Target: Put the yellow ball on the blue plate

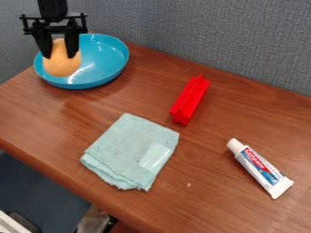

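Note:
The blue plate (pixel 104 56) stands at the far left of the wooden table, a shallow turquoise dish with a raised rim. The yellow ball (pixel 58 60), orange-yellow and egg-shaped, is over the plate's left part, between the two black fingers of my gripper (pixel 57 56). The gripper comes down from above and is shut on the ball. Whether the ball rests on the plate's floor or hangs just above it I cannot tell.
A red rectangular block (pixel 188 98) lies mid-table. A pale teal folded cloth (pixel 131 150) lies near the front edge. A toothpaste tube (pixel 260 167) lies at the right. A grey wall runs behind the table.

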Controlling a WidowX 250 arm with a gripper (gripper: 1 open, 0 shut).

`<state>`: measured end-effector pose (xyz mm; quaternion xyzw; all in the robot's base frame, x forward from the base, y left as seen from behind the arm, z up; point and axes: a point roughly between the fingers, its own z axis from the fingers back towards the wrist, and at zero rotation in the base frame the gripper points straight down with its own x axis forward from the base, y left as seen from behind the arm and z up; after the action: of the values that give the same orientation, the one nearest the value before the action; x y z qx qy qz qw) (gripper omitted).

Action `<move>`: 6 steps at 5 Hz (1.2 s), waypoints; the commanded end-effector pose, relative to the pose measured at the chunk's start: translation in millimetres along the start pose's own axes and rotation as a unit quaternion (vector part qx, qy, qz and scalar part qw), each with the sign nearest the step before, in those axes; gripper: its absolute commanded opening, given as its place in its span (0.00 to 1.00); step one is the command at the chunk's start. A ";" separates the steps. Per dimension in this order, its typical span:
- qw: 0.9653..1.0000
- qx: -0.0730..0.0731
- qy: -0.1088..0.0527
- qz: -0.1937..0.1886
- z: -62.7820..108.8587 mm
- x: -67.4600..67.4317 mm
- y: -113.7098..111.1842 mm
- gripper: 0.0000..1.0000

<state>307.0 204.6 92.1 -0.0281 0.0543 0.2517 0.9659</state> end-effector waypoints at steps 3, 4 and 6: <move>0.999 0.005 -0.033 0.002 23.6 2.4 -1.4 0.00; 0.999 0.005 -0.032 0.003 23.2 3.3 -2.4 0.00; 0.999 0.005 -0.031 0.005 22.4 5.0 -4.4 0.00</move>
<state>309.0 202.6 93.7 -0.0274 0.0555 0.2613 0.9633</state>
